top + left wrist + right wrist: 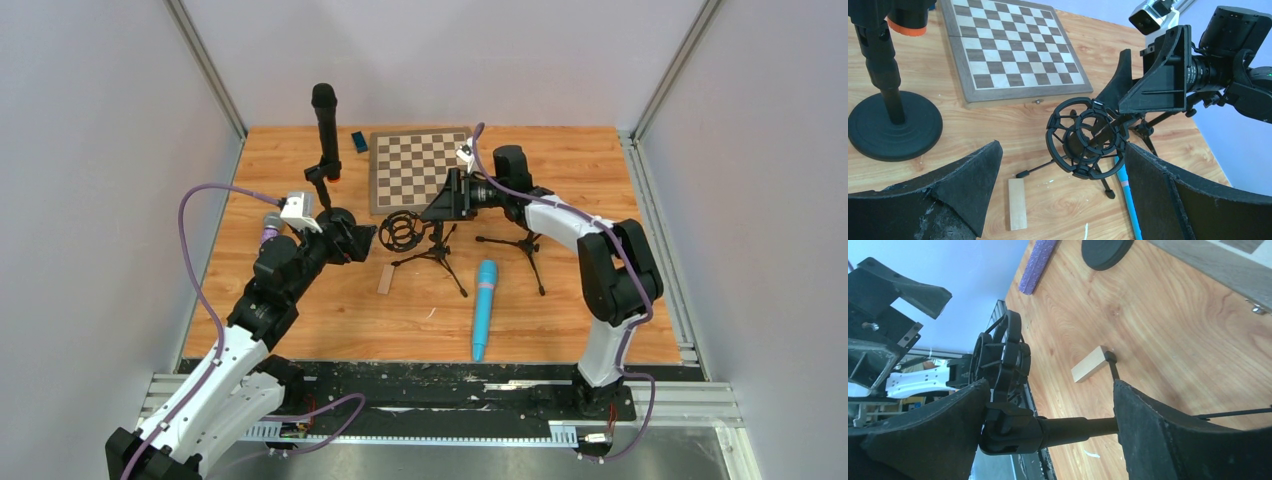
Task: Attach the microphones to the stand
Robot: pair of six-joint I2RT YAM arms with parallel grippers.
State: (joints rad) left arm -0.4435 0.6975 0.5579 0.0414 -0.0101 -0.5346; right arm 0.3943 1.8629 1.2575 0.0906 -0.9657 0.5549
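Observation:
The long black microphone (324, 125) with the orange end (908, 22) stands upright in the round-base stand (893, 125) at the back left. The light blue microphone (484, 308) lies on the table in front of the tripods. The purple microphone (270, 228) lies beside my left arm. A tripod stand with a black shock mount (1085, 137) stands in the middle. My left gripper (1062, 150) is open and empty, just left of the mount. My right gripper (1050, 385) is open, its fingers on either side of that stand's stem (1083, 427).
A chessboard (420, 168) lies at the back centre, with a small blue item (359, 142) to its left. A wooden block (386, 280) lies by a tripod foot. A second black tripod (520, 245) stands under my right arm.

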